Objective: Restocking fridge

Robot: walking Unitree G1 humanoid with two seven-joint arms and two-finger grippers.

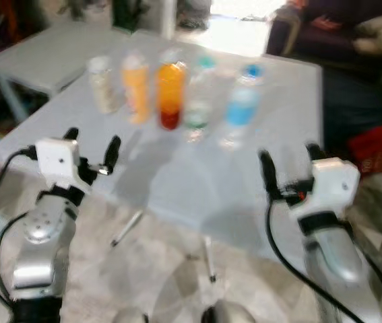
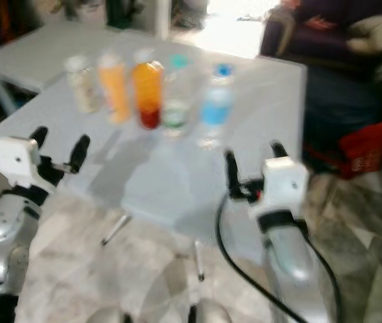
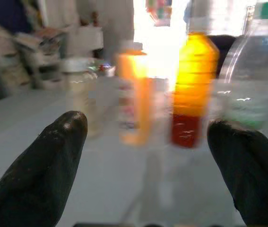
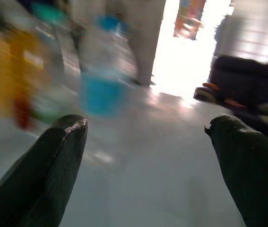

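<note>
While both arms reach forward over the near edge of the pale table (image 1: 177, 182), the left gripper (image 1: 91, 149) and right gripper (image 1: 286, 161) hold their black fingers spread, gripping nothing. Beyond the left claw stand five bottles in a row (all blurred): a pale one (image 1: 102, 84), orange (image 1: 135, 87), amber-and-red (image 1: 170, 94), green-labelled (image 1: 197, 101), and, ahead of the right claw, blue-labelled (image 1: 242, 104).

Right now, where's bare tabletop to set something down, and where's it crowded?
Free: the near half of the white table, between the bottle row and both open pincers, left pincer and right pincer. Also right of the blue-label bottle toward the table's far right corner. Crowded: the five-bottle row, cream bottle through blue-label.
</note>
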